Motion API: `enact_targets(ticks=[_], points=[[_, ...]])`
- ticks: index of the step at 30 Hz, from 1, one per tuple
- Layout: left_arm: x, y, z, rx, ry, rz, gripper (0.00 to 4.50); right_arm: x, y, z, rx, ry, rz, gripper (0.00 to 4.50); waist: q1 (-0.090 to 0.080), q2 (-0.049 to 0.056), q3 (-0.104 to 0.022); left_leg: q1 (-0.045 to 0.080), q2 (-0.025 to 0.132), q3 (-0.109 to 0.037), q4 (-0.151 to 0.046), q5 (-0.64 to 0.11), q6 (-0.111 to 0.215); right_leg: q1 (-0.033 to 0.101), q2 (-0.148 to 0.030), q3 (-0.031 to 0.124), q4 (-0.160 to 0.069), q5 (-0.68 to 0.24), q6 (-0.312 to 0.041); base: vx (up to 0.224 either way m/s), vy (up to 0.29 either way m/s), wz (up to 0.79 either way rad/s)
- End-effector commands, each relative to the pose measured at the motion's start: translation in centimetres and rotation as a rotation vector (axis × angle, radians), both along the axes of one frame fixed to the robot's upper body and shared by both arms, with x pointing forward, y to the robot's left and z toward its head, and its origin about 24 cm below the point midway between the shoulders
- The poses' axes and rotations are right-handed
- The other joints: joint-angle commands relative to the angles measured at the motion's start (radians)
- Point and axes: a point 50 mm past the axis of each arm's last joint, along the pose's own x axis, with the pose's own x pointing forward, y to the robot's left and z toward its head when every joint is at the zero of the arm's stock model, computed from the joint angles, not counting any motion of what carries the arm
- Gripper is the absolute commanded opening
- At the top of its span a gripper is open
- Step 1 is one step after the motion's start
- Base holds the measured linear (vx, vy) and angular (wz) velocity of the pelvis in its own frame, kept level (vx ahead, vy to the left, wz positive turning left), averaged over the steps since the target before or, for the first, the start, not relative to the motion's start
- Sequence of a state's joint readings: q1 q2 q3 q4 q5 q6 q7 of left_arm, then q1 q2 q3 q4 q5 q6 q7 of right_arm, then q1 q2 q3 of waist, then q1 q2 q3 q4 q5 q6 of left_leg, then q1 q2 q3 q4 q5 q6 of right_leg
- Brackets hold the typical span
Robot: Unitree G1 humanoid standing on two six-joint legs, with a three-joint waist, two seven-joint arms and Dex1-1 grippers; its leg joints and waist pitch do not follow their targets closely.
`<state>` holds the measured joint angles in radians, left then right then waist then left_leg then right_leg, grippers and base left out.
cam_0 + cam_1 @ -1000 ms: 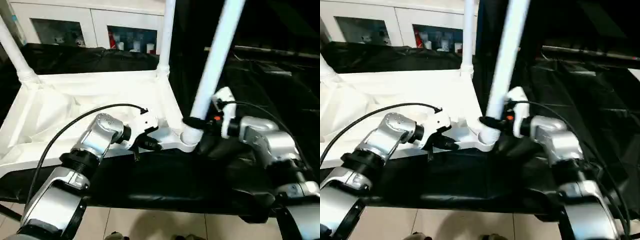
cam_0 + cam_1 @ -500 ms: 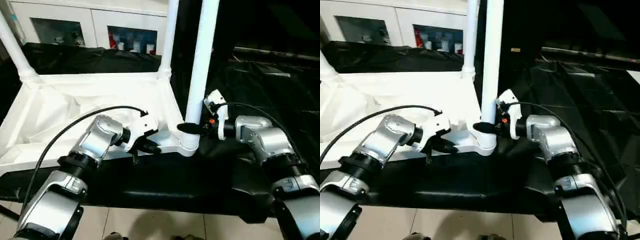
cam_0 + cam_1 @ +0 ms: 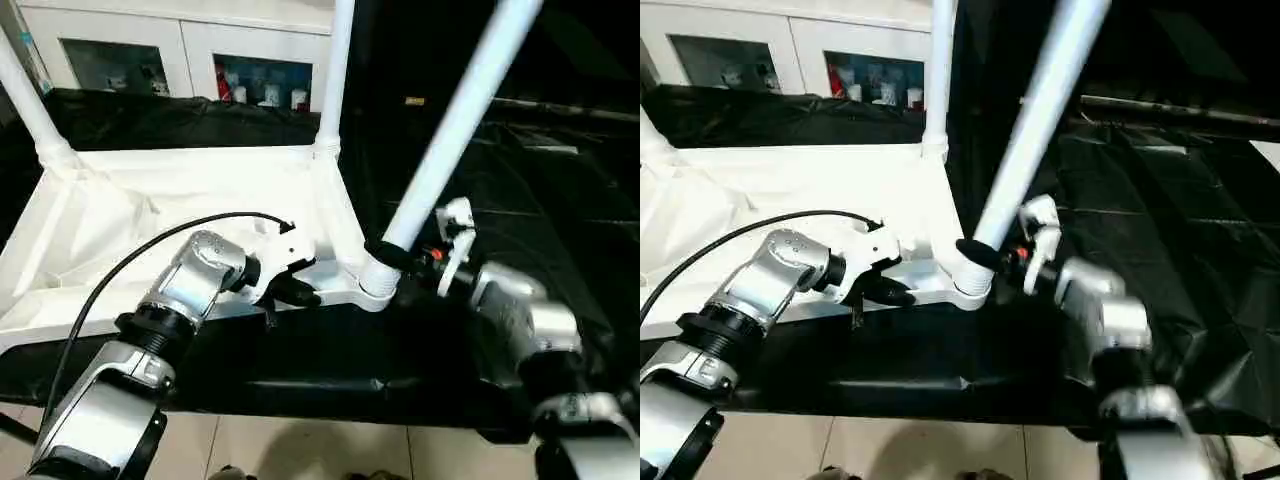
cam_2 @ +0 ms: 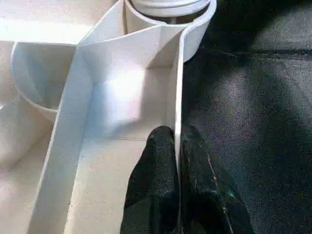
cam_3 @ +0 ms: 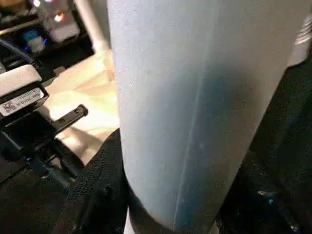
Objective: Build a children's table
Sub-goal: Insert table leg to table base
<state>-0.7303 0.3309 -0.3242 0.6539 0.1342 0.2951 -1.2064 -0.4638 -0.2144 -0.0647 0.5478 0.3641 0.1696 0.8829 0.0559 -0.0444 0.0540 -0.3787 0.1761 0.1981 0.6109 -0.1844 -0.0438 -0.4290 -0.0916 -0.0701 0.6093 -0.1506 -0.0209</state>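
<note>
The white tabletop [image 3: 150, 210] lies upside down on a black-covered bench. One white leg [image 3: 335, 70] stands in its far right socket and another [image 3: 25, 95] in its far left socket. A third leg [image 3: 455, 135] sits with its foot in the near right socket [image 3: 375, 287] and leans to the right. My right gripper [image 3: 395, 255] is shut around this leg just above the socket; the leg [image 5: 195, 97] shows close up in the right wrist view. My left gripper [image 3: 300, 292] is shut on the tabletop's thin near rim [image 4: 178, 97], left of that socket.
A white glass-fronted cabinet [image 3: 200, 50] stands behind the bench. Black cloth [image 3: 330, 360] covers the bench up to its front edge, with pale floor tiles [image 3: 300, 450] below. More black sheeting [image 3: 560, 170] spreads to the right.
The near right leg stood upright half a second ago and now leans to the right again, with my right forearm swung lower and rightward. The left gripper has kept its hold.
</note>
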Motion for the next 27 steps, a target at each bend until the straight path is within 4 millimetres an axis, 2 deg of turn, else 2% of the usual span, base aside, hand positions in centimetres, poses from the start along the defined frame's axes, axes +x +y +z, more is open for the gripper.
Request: enact_targets(ticks=[1, 2, 3, 4, 5, 6, 7, 8, 10, 13, 18, 20, 21, 23, 24, 26, 27], points=[[0.5, 0.0, 0.6, 0.01, -0.013, 0.002, 0.0, -0.6, -0.9, -1.6, -0.056, 0.028, -0.078, 1.88, 0.003, 0.018, -0.067, 0.017, 0.049, -0.032, -0.084, -0.318, -0.002, 0.058, -0.062, 0.04, -0.092, -0.359, -0.183, 0.0, 0.0, 0.0], [0.5, 0.0, 0.6, 0.011, -0.014, 0.001, 0.0, -0.7, -0.9, -1.7, -0.049, 0.029, -0.085, 1.88, 0.0, 0.024, -0.064, 0.02, 0.05, -0.034, -0.087, -0.344, -0.006, 0.056, -0.061, 0.039, -0.096, -0.389, -0.181, 0.0, 0.0, 0.0], [0.5, 0.1, 0.6, 0.013, -0.014, 0.001, 0.0, -0.8, -0.9, -1.8, -0.043, 0.029, -0.09, 1.88, -0.001, 0.024, -0.06, 0.026, 0.049, -0.034, -0.087, -0.373, -0.007, 0.052, -0.061, 0.038, -0.103, -0.433, -0.175, 0.0, 0.0, 0.0], [0.6, 0.1, 0.6, 0.015, -0.016, 0.002, 0.0, -1.1, -0.8, -2.0, -0.036, 0.023, -0.106, 1.88, -0.001, 0.038, -0.058, 0.03, 0.049, -0.039, -0.089, -0.398, -0.011, 0.053, -0.063, 0.037, -0.105, -0.473, -0.169, 0.0, 0.0, 0.0], [0.8, 0.1, 0.7, 0.019, -0.02, 0.005, 0.0, -1.5, -0.7, -2.3, -0.026, 0.002, -0.139, 1.88, -0.002, 0.042, -0.056, 0.033, 0.05, -0.039, -0.09, -0.414, -0.013, 0.05, -0.063, 0.036, -0.111, -0.489, -0.163, 0.0, 0.0, 0.0], [0.8, 0.1, 0.7, 0.02, -0.021, 0.006, 0.0, -1.6, -0.6, -2.4, -0.024, -0.005, -0.149, 1.88, -0.002, 0.036, -0.06, 0.038, 0.05, -0.039, -0.09, -0.421, -0.017, 0.05, -0.064, 0.037, -0.115, -0.488, -0.156, 0.0, 0.0, 0.0], [0.9, 0.2, 0.8, 0.021, -0.023, 0.007, 0.0, -1.7, -0.5, -2.4, -0.017, -0.013, -0.161, 1.88, -0.001, 0.035, -0.063, 0.035, 0.05, -0.04, -0.092, -0.406, -0.015, 0.056, -0.065, 0.036, -0.111, -0.467, -0.161, 0.0, 0.0, 0.0], [1.0, 0.2, 0.8, 0.023, -0.025, 0.009, 0.0, -1.9, -0.4, -2.5, -0.01, -0.021, -0.175, 1.88, -0.001, 0.041, -0.065, 0.025, 0.05, -0.041, -0.097, -0.363, -0.008, 0.065, -0.063, 0.037, -0.104, -0.407, -0.174, 0.0, 0.0, 0.0], [1.1, 0.1, 0.9, 0.025, -0.026, 0.009, 0.0, -2.0, -0.1, -2.7, -0.013, -0.027, -0.179, 1.88, -0.001, 0.043, -0.063, 0.025, 0.05, -0.037, -0.097, -0.349, 0.005, 0.065, -0.063, 0.039, -0.1, -0.363, -0.198, 0.0, 0.0, 0.0], [1.2, 0.1, 1.0, 0.028, -0.028, 0.005, 0.0, -2.1, 0.5, -2.8, -0.047, -0.034, -0.132, 1.88, -0.001, 0.046, -0.061, 0.027, 0.048, -0.035, -0.094, -0.349, 0.011, 0.064, -0.065, 0.04, -0.105, -0.396, -0.199, 0.0, 0.0, 0.0], [1.3, 0.1, 0.8, 0.041, -0.036, -0.006, 0.0, -1.1, 1.0, -2.3, -0.156, -0.022, -0.02, 1.88, -0.007, 0.036, -0.058, 0.025, 0.048, -0.036, -0.094, -0.346, 0.014, 0.063, -0.064, 0.037, -0.11, -0.468, -0.177, 0.0, 0.0, 0.0], [1.3, 0.1, 0.8, 0.041, -0.037, -0.011, 0.0, -0.8, 1.1, -2.0, -0.163, -0.022, 0.01, 1.88, -0.007, 0.038, -0.057, 0.029, 0.048, -0.036, -0.092, -0.355, 0.015, 0.058, -0.068, 0.039, -0.115, -0.503, -0.166, 0.0, 0.0, 0.0], [1.3, 0.1, 0.7, 0.043, -0.038, -0.012, 0.0, -0.6, 1.1, -1.9, -0.185, -0.018, 0.038, 1.88, -0.008, 0.03, -0.058, 0.026, 0.048, -0.037, -0.091, -0.349, 0.021, 0.06, -0.069, 0.037, -0.113, -0.516, -0.161, 0.0, 0.0, 0.0], [1.3, 0.1, 0.7, 0.043, -0.039, -0.013, 0.0, -0.4, 1.2, -1.8, -0.226, -0.008, 0.093, 1.88, -0.011, 0.031, -0.057, 0.025, 0.05, -0.038, -0.092, -0.341, 0.024, 0.06, -0.067, 0.038, -0.113, -0.514, -0.158, 0.0, 0.0, 0.0], [1.3, 0.1, 0.6, 0.044, -0.04, -0.012, 0.0, -0.3, 1.3, -1.7, -0.251, -0.01, 0.128, 1.88, -0.013, 0.012, -0.059, 0.024, 0.051, -0.034, -0.091, -0.329, 0.03, 0.059, -0.067, 0.038, -0.114, -0.505, -0.158, 0.0, 0.0, 0.0], [1.3, 0.1, 0.6, 0.042, -0.043, -0.006, 0.0, -0.3, 1.3, -1.6, -0.258, 0.002, 0.154, 1.88, -0.011, 0.018, -0.057, 0.025, 0.05, -0.034, -0.089, -0.317, 0.036, 0.057, -0.07, 0.04, -0.112, -0.519, -0.155, 0.0, 0.0, 0.0], [1.4, 0.1, 0.6, 0.039, -0.048, 0.004, 0.0, -0.2, 1.3, -1.6, -0.268, 0.01, 0.182, 1.88, -0.012, 0.007, -0.058, 0.024, 0.051, -0.032, -0.089, -0.311, 0.04, 0.056, -0.069, 0.041, -0.115, -0.521, -0.151, 0.0, 0.0, 0.0]])
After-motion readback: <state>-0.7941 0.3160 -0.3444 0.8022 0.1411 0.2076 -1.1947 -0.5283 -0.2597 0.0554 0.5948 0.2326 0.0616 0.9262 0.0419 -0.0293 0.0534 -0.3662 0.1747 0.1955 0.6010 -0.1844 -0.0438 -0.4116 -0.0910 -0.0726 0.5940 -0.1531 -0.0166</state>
